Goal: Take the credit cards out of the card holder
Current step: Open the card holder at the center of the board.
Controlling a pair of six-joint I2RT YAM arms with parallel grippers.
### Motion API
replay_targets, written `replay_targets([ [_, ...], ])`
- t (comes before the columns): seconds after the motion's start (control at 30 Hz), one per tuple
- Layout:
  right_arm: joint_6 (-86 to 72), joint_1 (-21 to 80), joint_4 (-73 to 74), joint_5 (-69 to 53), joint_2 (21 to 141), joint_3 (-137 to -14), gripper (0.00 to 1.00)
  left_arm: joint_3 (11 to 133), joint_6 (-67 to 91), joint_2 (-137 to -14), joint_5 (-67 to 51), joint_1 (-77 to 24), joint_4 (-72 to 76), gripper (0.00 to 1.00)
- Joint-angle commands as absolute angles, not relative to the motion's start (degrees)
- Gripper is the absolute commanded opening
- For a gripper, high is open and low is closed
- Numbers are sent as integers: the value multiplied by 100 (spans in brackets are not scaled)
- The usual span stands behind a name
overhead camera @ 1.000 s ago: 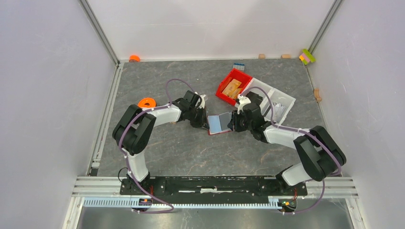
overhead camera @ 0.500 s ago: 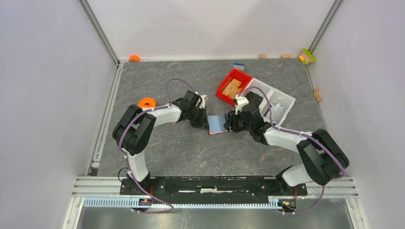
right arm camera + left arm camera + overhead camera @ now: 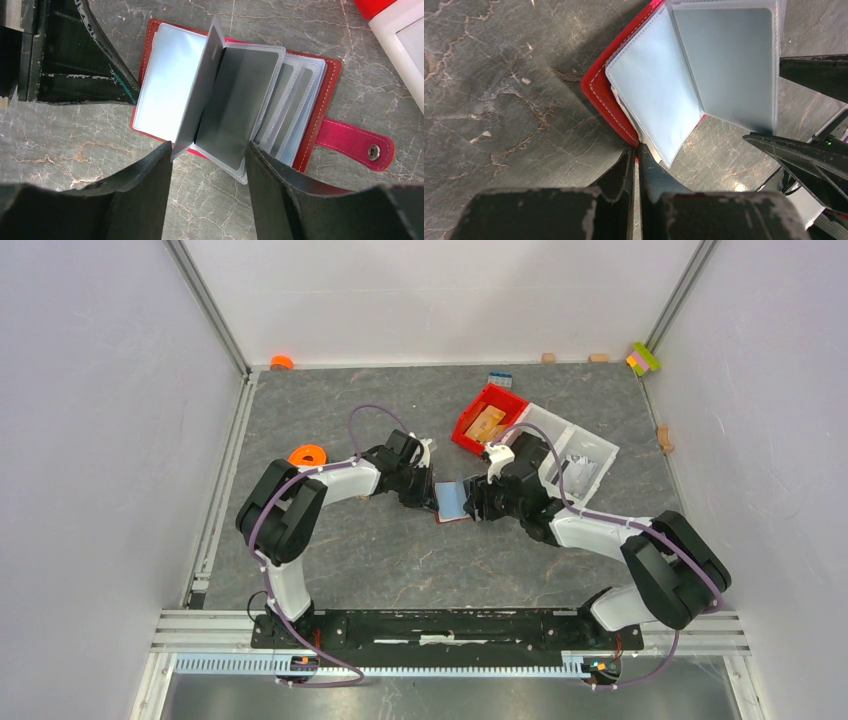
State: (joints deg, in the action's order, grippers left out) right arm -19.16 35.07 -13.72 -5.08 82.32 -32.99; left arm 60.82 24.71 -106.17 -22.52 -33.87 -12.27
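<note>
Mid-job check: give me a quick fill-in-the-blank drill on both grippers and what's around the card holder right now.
1. The left gripper is ___ on the edge of the small dark red folding card holder.
2. The right gripper is ___, its fingers either side of a raised clear plastic sleeve.
3. Beside the bright red plastic bin sits a ___ tray.
Missing words: shut; open; white.

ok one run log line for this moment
left fingers shut on card holder edge | right fingers open, straddling sleeves | credit cards in sleeves
</note>
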Motion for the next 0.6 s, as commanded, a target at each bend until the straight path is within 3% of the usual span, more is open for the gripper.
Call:
replay_targets([
  [0.0,-1874,3638,-1551,-797,8130,-3475,63,6258,2268,-10614,-2363,-3498,-1151,9],
  [0.13,-1902,3647,-1788,-1030,8014,-3337,76,6264,2268,-10617,-2381,-3508,-1151,10],
  [0.23,-1885,3645,-1782,-992,7935,-3301,77,6261,2262,-10617,-2382,-3511,-1151,10],
  [0.47,-1923,3647,-1752,-473,7614,-3178,76,6262,2259,-10608,-2378,-3511,-1151,10],
  [0.57,-1950,3647,-1659,-51,7493,-3129,66,6258,2259,-10606,-2359,-3508,-1151,10],
])
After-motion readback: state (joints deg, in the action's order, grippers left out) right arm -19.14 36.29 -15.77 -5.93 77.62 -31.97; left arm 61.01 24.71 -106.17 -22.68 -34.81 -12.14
